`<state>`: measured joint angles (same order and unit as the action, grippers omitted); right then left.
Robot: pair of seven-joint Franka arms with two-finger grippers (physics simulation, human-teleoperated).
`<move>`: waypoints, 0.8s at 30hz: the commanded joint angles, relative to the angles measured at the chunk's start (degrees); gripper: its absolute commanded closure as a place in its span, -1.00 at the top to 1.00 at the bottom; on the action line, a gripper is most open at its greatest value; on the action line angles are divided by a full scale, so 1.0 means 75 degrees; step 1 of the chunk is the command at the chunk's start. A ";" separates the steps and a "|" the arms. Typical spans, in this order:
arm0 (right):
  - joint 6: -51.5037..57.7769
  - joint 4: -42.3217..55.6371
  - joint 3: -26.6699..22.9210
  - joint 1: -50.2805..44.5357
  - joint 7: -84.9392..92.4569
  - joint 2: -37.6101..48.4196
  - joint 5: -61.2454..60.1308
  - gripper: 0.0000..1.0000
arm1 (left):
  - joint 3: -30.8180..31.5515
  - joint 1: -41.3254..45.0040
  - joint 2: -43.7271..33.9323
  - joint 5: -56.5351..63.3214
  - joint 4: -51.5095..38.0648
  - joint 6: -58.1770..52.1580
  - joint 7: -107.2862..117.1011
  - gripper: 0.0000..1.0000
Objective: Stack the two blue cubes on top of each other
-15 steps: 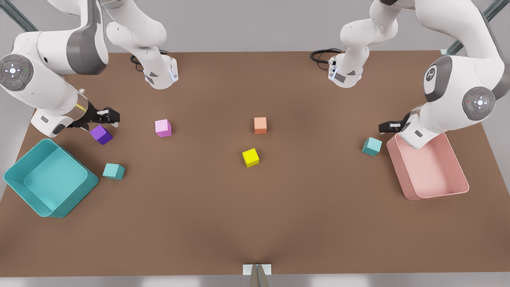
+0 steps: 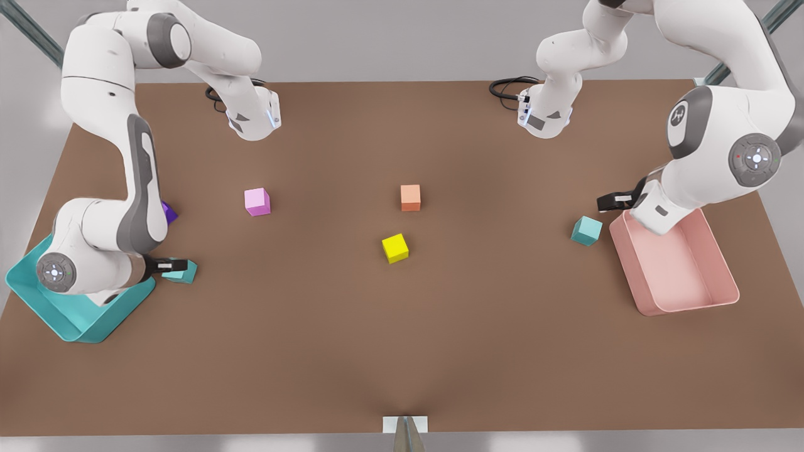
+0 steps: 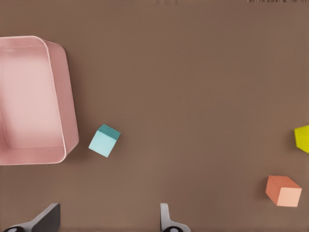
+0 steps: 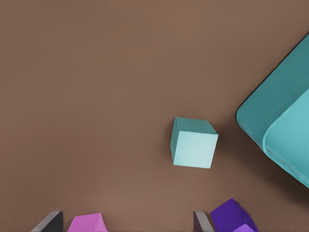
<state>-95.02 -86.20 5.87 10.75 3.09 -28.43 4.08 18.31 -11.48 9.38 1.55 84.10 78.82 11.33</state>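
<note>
Moved above blue cube (image 2: 186,272), right end effector (image 2: 171,266), left end effector (image 2: 608,201) waiting, both parted

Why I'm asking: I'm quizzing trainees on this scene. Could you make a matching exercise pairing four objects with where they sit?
Things:
1. small yellow matte cube
2. small purple matte cube
3. large teal plastic bin
4. shallow pink plastic bin

Places:
A. beside the open left gripper, front view's right
B. table middle, below the orange cube in the front view
C. partly hidden behind the white arm at the front view's left
D. next to the teal cube that the open right gripper hovers above

Pairs: 1-B, 2-C, 3-D, 4-A
</note>
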 commanded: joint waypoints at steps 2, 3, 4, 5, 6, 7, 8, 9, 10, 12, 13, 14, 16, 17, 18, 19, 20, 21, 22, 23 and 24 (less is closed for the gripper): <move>-0.1369 -0.0096 0.0002 0.0312 -0.0776 -0.0368 -0.0099 1.00 | -0.0004 -0.0051 -0.0008 -0.0030 -0.0046 0.0002 0.0330 1.00; -0.1440 -0.0142 0.0002 0.0382 -0.0788 -0.0439 -0.0088 1.00 | -0.0004 -0.0040 -0.0008 -0.0066 -0.0163 0.0002 0.0341 1.00; -0.2152 -0.0797 0.0002 0.0558 -0.0776 -0.0311 -0.0076 1.00 | -0.0016 -0.0063 -0.0008 -0.0054 -0.0373 -0.0010 0.0329 1.00; -0.2610 -0.1149 0.0002 0.0710 -0.0776 -0.0217 -0.0227 1.00 | -0.0039 -0.0191 -0.0008 -0.0031 -0.0409 -0.0010 0.0365 1.00; -0.3066 -0.1477 0.0002 0.0746 -0.0776 -0.0123 -0.0287 1.00 | -0.0039 -0.0320 -0.0008 -0.0054 -0.0421 -0.0010 0.0376 1.00; -0.3607 -0.1958 0.0002 0.0887 -0.0974 0.0018 -0.0299 1.00 | -0.0016 -0.0309 -0.0008 -0.0007 -0.0432 -0.0010 0.0435 1.00; -0.3772 -0.2088 0.0002 0.0969 -0.1174 0.0018 -0.0299 1.00 | -0.0039 -0.0321 -0.0008 -0.0007 -0.0538 0.0002 0.0494 1.00; -0.3772 -0.2158 0.0002 0.0969 -0.1280 0.0018 -0.0240 1.00 | -0.0051 -0.0356 0.0015 0.0016 -0.0666 0.0060 0.0482 1.00; -0.3935 -0.2170 0.0002 0.0981 -0.1210 -0.0006 -0.0205 1.00 | -0.0051 -0.0356 0.0039 0.0016 -0.0854 0.0060 0.0482 1.00; -0.4100 -0.2252 -0.0010 0.1075 -0.1198 -0.0064 -0.0263 1.00 | -0.0039 -0.0367 0.0039 -0.0019 -0.0854 0.0049 0.0529 1.00; -0.4147 -0.2392 -0.0010 0.1086 -0.1198 -0.0053 -0.0263 1.00 | -0.0039 -0.0368 0.0039 -0.0054 -0.0854 0.0037 0.0529 1.00; -0.4159 -0.2416 -0.0010 0.1098 -0.1198 -0.0053 -0.0263 1.00 | -0.0039 -0.0379 0.0039 -0.0078 -0.0843 0.0037 0.0529 1.00; -0.4170 -0.2592 -0.0010 0.1215 -0.1221 -0.0053 -0.0275 1.00 | -0.0016 -0.0356 0.0015 -0.0077 -0.0854 0.0025 0.0529 1.00; -0.4159 -0.2662 -0.0010 0.1239 -0.1291 -0.0029 -0.0287 1.00 | -0.0016 -0.0356 0.0004 -0.0078 -0.0854 0.0002 0.0529 1.00; -0.4159 -0.2721 -0.0010 0.1309 -0.1315 -0.0017 -0.0275 1.00 | -0.0016 -0.0367 0.0015 -0.0031 -0.0854 0.0002 0.0505 1.00; -0.4159 -0.2756 -0.0010 0.1309 -0.1397 -0.0017 -0.0275 1.00 | -0.0027 -0.0379 0.0015 -0.0007 -0.0913 0.0002 0.0494 1.00; -0.4135 -0.2885 0.0002 0.1309 -0.1397 -0.0006 -0.0275 1.00 | -0.0027 -0.0379 0.0004 -0.0031 -0.0972 0.0002 0.0529 1.00; -0.4065 -0.3002 0.0025 0.1297 -0.1409 -0.0006 -0.0275 1.00 | -0.0027 -0.0379 -0.0020 -0.0042 -0.0983 -0.0056 0.0517 1.00; -0.4053 -0.3037 0.0037 0.1297 -0.1397 -0.0017 -0.0275 1.00 | -0.0039 -0.0391 -0.0020 -0.0042 -0.1018 -0.0338 0.0517 1.00; -0.4042 -0.3131 0.0049 0.1297 -0.1385 -0.0006 -0.0275 1.00 | -0.0004 -0.0368 -0.0020 -0.0042 -0.1229 -0.0361 0.0517 1.00; -0.3948 -0.3131 0.0072 0.1297 -0.1385 -0.0006 -0.0275 1.00 | -0.0016 -0.0356 -0.0008 -0.0043 -0.1229 -0.0361 0.0517 1.00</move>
<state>-124.50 -109.47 6.30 20.48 -3.83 -28.57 2.11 18.12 -14.30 9.32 1.20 75.21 77.70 14.04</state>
